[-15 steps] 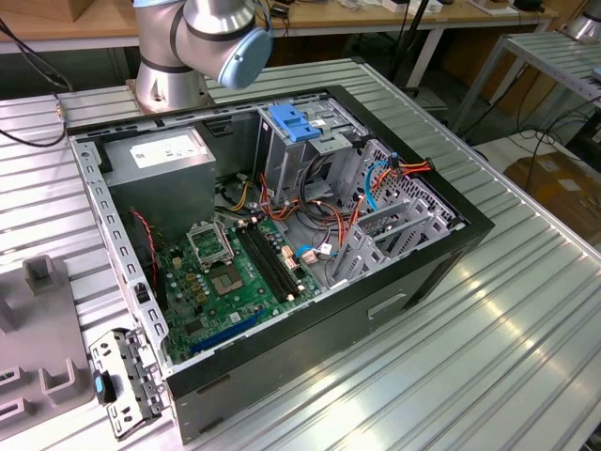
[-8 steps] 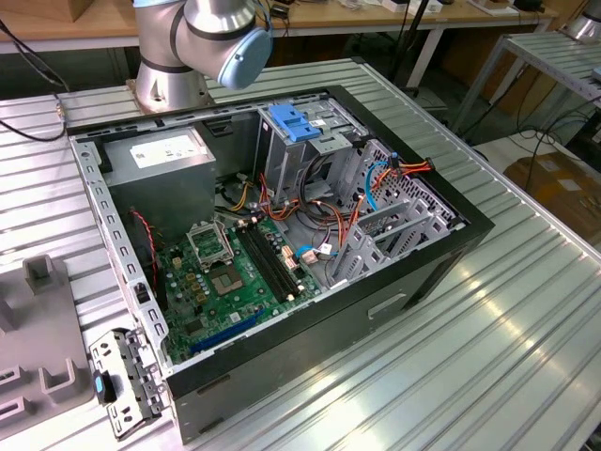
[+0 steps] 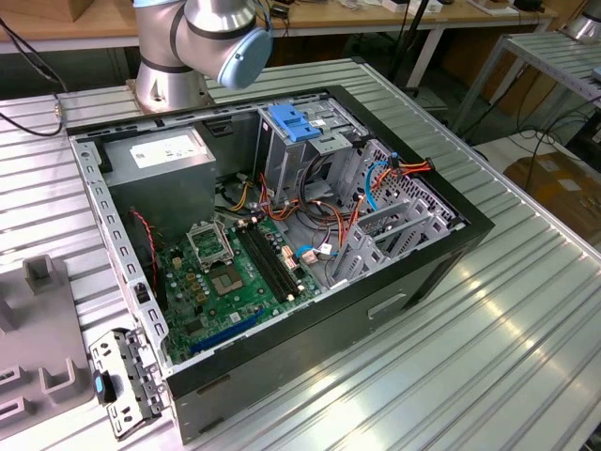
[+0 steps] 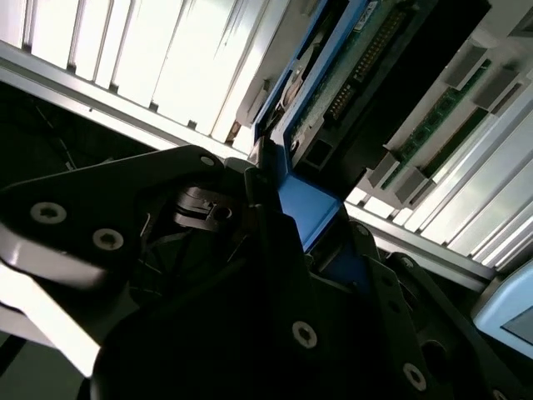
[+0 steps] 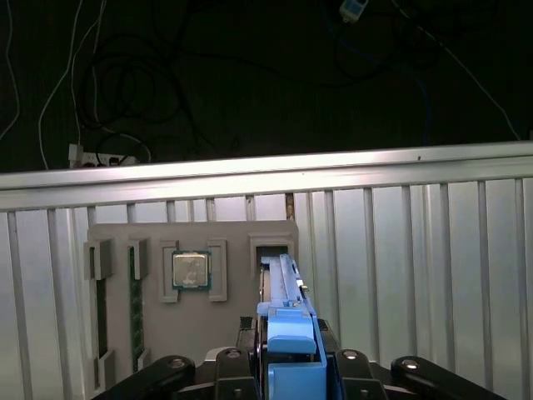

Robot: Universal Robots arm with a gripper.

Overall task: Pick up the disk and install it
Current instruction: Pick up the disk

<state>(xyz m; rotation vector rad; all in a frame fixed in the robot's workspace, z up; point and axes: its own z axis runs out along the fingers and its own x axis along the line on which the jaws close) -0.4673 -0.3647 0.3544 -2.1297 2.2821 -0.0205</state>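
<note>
First wrist view: gripper (image 5: 290,346) tight on disk (image 5: 284,287); processor (image 5: 191,270) in grey tray (image 5: 218,329) recess.

An open computer case (image 3: 376,310) lies on the desk (image 3: 507,357), the arm's base (image 3: 164,85) beside it. Inside the case sits a green motherboard (image 3: 225,272).

Arm (image 3: 199,42) rises straight off its base, and the black gripper (image 5: 289,367) is pinched on the disk (image 5: 283,279), one finger each side of its edge.
</note>
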